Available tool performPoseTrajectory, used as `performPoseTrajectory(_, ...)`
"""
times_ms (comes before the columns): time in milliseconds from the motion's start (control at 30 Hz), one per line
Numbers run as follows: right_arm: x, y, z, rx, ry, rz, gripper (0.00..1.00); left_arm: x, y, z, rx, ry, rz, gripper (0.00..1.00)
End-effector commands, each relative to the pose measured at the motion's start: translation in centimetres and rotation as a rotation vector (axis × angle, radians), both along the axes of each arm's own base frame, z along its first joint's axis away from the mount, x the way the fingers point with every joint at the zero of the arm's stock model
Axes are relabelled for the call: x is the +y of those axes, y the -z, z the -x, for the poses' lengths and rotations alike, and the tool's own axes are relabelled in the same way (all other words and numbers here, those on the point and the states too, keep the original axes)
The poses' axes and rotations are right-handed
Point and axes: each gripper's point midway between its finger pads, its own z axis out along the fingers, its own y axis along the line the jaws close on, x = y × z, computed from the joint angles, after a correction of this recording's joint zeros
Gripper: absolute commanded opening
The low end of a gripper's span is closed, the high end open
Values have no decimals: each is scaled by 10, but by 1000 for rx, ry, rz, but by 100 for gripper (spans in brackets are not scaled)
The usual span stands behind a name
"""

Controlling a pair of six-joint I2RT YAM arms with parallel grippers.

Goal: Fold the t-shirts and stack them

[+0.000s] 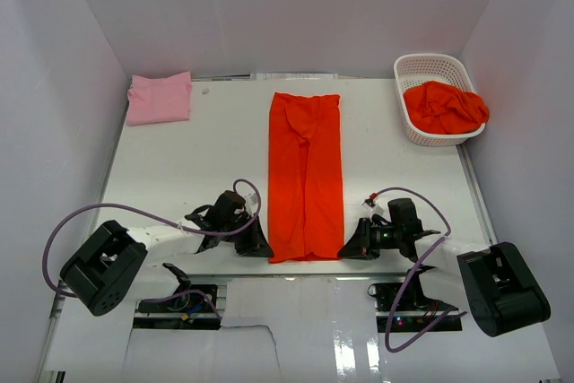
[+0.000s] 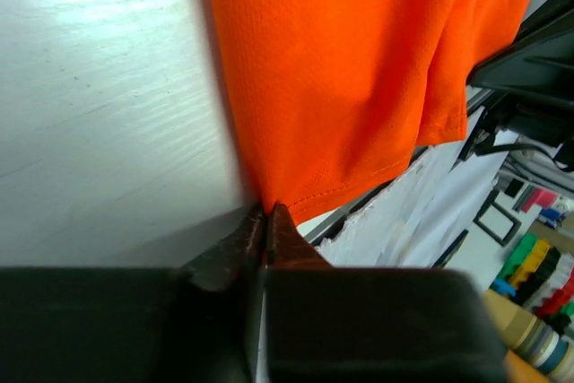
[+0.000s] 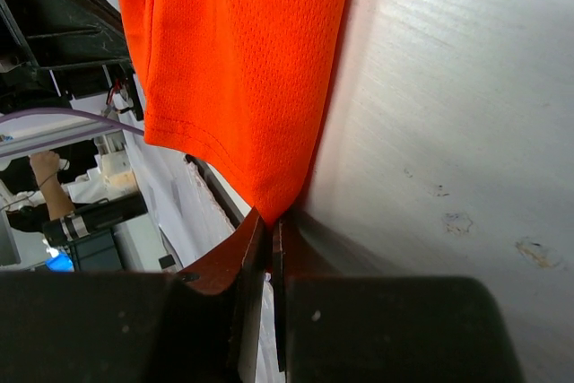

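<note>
Orange-red t-shirt (image 1: 306, 177), long axis near-to-far, hem nearest (jaws clamped on both corners)

1. Bright orange-red thin mesh t-shirt (image 1: 306, 177): folded lengthwise into a long narrow strip, lying flat at centre, running near-to-far; near corners pinched by left gripper (image 2: 267, 214) and right gripper (image 3: 271, 220).
2. Light pink cloth t-shirt (image 1: 160, 98): folded rectangle, flat, far left.
3. Crumpled orange-red cloth heap (image 1: 444, 107), likely one or more t-shirts: in white lattice basket (image 1: 430, 65), far right, spilling over rim.
</note>
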Motion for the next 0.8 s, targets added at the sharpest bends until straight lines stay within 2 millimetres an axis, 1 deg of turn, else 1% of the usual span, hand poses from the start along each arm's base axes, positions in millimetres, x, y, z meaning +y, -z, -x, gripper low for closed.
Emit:
performPoseTrajectory(0,-3,6,-1,-13,-5,38,8,30,35,24,93,25,-166,8)
performPoseTrajectory(67,-2,5,0,-14,-8,37,8,31,38,26,102,35,-172,0)
performPoseTrajectory(233,-3,-1,0,-33,-10,49,8,29,34,28,101,46,-154,0)
performPoseTrajectory(267,-5,-1,3,-18,-13,57,8,28,33,27,101,47,-152,0)
performPoseTrajectory(333,-3,-8,0,-46,-14,50,8,28,30,29,104,48,-149,0)
performPoseTrajectory(400,-5,-12,3,-36,-13,59,8,27,25,27,99,49,-143,0)
performPoseTrajectory(433,-4,-18,-1,-52,-13,58,8,27,22,28,101,52,-138,0)
performPoseTrajectory(467,-4,-21,-2,-58,-13,58,8,23,16,24,90,49,-127,0)
performPoseTrajectory(533,-3,-31,-4,-71,-17,60,8,23,9,23,94,42,-132,0)
performPoseTrajectory(600,-3,-37,-6,-81,-21,56,8,16,-6,13,58,34,-112,0)
performPoseTrajectory(667,0,-45,-7,-83,-32,42,8,14,-14,10,49,36,-110,0)
performPoseTrajectory(700,1,-48,-6,-79,-43,27,8,9,-23,5,35,37,-98,0)
performPoseTrajectory(767,4,-56,-8,-87,-53,16,8,7,-28,3,34,43,-97,0)
